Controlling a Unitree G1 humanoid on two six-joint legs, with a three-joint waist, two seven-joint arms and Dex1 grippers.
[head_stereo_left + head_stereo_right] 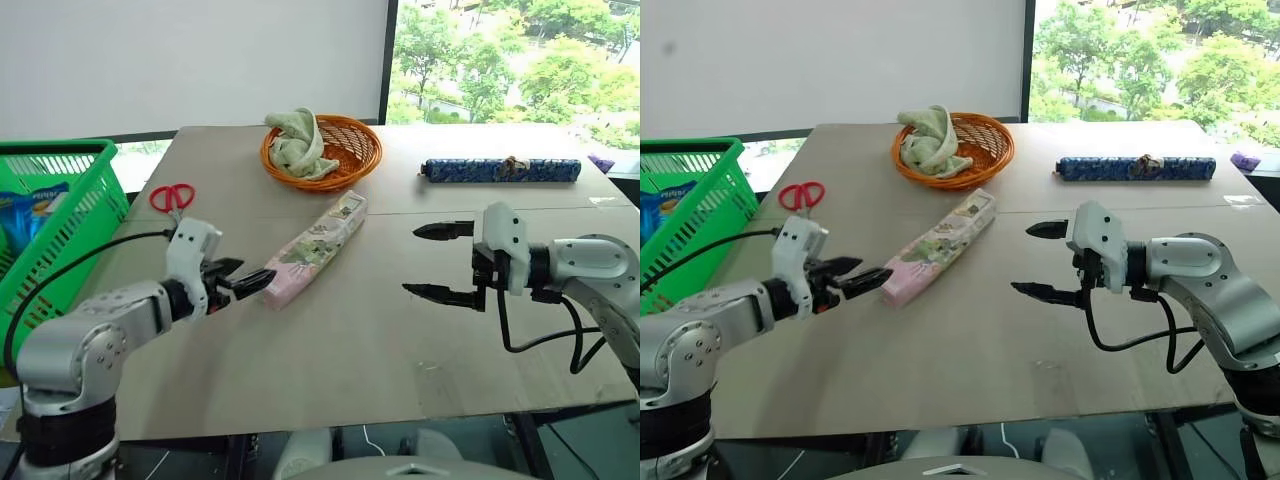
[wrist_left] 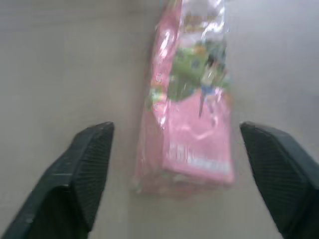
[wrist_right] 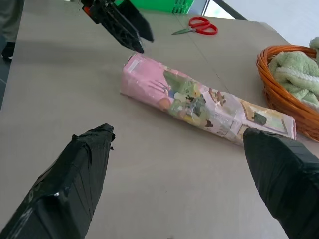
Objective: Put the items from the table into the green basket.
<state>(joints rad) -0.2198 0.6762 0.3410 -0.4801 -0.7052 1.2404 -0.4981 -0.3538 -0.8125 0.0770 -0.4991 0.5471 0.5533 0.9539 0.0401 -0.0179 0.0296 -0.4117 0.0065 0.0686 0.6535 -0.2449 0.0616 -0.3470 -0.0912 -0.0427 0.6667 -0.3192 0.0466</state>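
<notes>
A long pink-and-silver packet lies flat and slanted in the middle of the table. My left gripper hovers at its near pink end, open, with the packet's end just ahead of its spread fingers. To the packet's right my right gripper points left at it, open wide and empty, a hand's width away. Red-handled scissors lie at the table's left edge. The green basket stands off the table's left side, with a blue packet inside.
A round orange wicker basket holding a green cloth sits at the back centre. A long blue patterned roll lies at the back right, and a small purple thing beside it at the edge.
</notes>
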